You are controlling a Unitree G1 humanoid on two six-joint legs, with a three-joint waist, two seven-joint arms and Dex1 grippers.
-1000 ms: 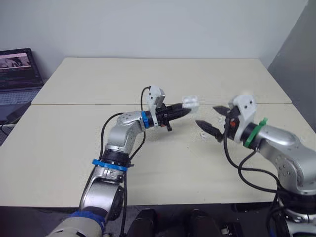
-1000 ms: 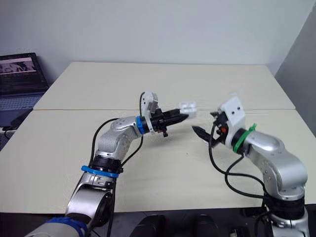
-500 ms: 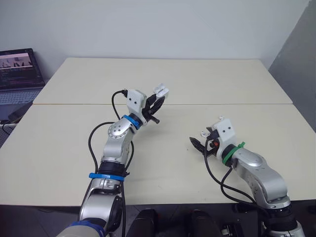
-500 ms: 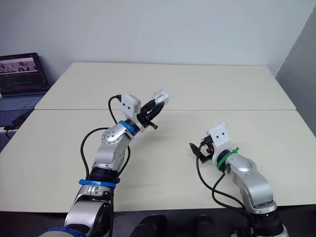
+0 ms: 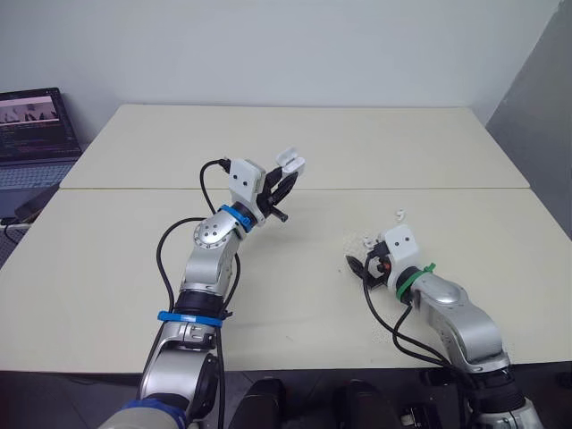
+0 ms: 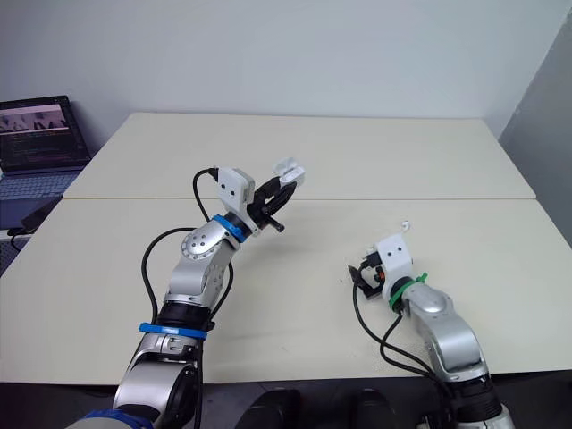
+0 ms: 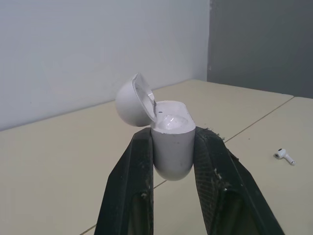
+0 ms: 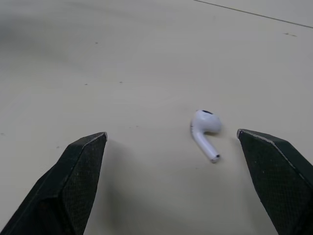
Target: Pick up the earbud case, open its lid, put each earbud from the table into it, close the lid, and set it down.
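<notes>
Right gripper [image 8: 170, 134] spread wide, straddling the near earbud [image 8: 204, 127] on the table [image 5: 116, 268] — this is where you are risking a slip.
The earbud is lying loose: small, glossy hard white plastic, round head, thin stem. Closing off-centre, you are likely flicking it across the smooth beige top. A second earbud [image 5: 401, 214] is lying just beyond. Farther out, your left gripper [image 5: 279, 186] is clamping the rounded, slick earbud case [image 7: 171, 147] in the air, lid hinged open — jolting it is risking a squirt-out.

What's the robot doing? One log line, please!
left gripper: shut on case, lid open | right gripper: open at earbud | other earbud: table
</notes>
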